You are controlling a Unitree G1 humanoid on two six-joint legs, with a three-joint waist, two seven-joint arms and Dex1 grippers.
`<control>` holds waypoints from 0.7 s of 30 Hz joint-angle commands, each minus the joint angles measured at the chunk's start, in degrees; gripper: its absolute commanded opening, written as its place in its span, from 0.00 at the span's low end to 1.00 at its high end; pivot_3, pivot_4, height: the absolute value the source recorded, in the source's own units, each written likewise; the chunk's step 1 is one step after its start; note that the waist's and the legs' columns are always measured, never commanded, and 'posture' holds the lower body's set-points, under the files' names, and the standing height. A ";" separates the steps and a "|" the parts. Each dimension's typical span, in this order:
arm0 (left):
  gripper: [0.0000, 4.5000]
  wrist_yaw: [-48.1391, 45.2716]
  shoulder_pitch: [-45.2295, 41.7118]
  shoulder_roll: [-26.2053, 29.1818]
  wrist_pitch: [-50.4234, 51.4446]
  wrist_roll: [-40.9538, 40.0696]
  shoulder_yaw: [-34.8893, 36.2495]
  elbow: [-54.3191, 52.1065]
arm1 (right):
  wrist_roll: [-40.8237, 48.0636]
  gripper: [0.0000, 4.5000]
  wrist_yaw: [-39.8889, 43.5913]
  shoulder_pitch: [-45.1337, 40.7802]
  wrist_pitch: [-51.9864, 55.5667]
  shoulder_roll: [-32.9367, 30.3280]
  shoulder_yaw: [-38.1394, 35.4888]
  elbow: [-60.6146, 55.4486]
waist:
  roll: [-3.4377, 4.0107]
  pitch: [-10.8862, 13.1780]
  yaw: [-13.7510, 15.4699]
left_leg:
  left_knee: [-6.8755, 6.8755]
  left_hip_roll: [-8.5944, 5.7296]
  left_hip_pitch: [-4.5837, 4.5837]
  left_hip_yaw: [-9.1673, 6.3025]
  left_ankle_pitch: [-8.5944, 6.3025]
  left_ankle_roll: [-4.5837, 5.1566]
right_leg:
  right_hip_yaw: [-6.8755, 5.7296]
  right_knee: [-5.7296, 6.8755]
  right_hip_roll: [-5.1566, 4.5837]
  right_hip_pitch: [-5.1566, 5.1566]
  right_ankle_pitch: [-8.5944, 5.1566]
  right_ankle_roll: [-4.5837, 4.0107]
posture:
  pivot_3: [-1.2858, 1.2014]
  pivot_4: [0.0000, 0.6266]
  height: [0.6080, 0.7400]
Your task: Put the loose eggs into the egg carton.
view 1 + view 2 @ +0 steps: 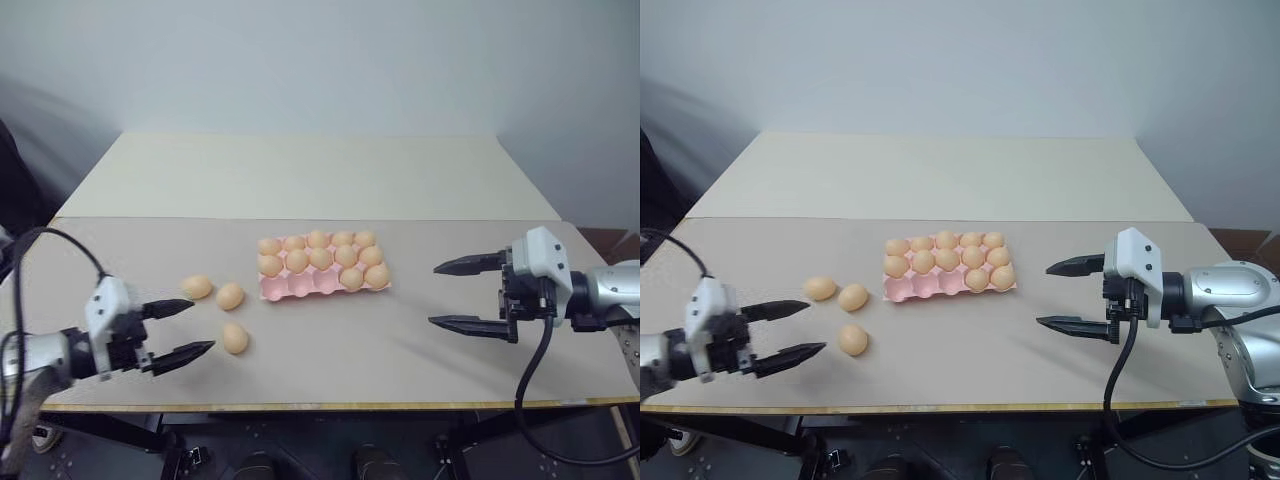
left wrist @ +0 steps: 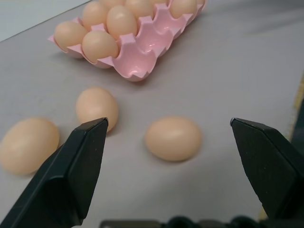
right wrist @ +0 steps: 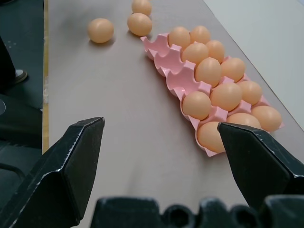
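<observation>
Tan loose eggs (image 1: 235,338) lay just ahead of my left gripper (image 1: 185,329), jaws spread empty; right gripper (image 1: 460,294) likewise.

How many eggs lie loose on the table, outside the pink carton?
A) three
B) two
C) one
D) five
A: three loose eggs lie on the table to the left of the egg carton, in front of the open left gripper.

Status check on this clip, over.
Left gripper and right gripper open, empty. Three loose eggs left of egg carton. Nothing obstructing.
</observation>
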 commanded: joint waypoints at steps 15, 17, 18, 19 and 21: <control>0.54 4.34 -4.38 -3.84 -5.59 8.10 -11.07 5.28 | 2.05 1.00 -2.51 1.87 -0.80 -0.30 -2.46 -4.04 | 0.00 0.00 0.76 | 0.01 0.00 0.00 0.00 0.00 0.00 | 0.01 0.03 0.00 -0.01 0.00 0.00 | 0.52 0.24 1.00; 0.51 4.27 -4.21 -3.95 -5.04 6.63 -9.48 4.48 | 2.23 1.00 -2.78 2.40 -0.88 -0.43 -2.75 -4.32 | 0.00 0.00 0.76 | 0.01 0.00 -0.01 0.00 0.00 0.00 | 0.01 0.02 0.00 0.00 0.00 0.01 | 0.52 0.24 1.00; 0.51 4.21 -3.96 -3.89 -4.86 5.86 -8.49 3.94 | 2.37 1.00 -2.86 2.78 -0.94 -0.49 -2.97 -4.51 | 0.00 0.00 0.74 | 0.01 0.00 -0.01 0.00 0.00 0.00 | 0.01 0.01 0.00 0.00 0.00 0.01 | 0.52 0.24 1.00; 0.51 3.35 -3.60 -3.51 -4.72 4.52 -7.22 3.24 | 2.46 1.00 -2.93 3.11 -1.00 -0.53 -3.17 -4.65 | 0.00 0.00 0.73 | 0.01 0.00 -0.01 0.00 0.00 0.00 | 0.01 0.02 0.00 -0.01 0.00 0.01 | 0.52 0.24 1.00; 0.51 1.46 -3.14 -2.60 -3.68 1.07 -4.31 1.61 | 2.52 1.00 -3.24 3.62 -1.04 -0.48 -3.47 -4.89 | 0.00 0.00 0.69 | 0.01 0.00 0.00 0.00 0.00 0.00 | 0.01 0.02 0.00 -0.01 0.00 0.01 | 0.52 0.24 1.00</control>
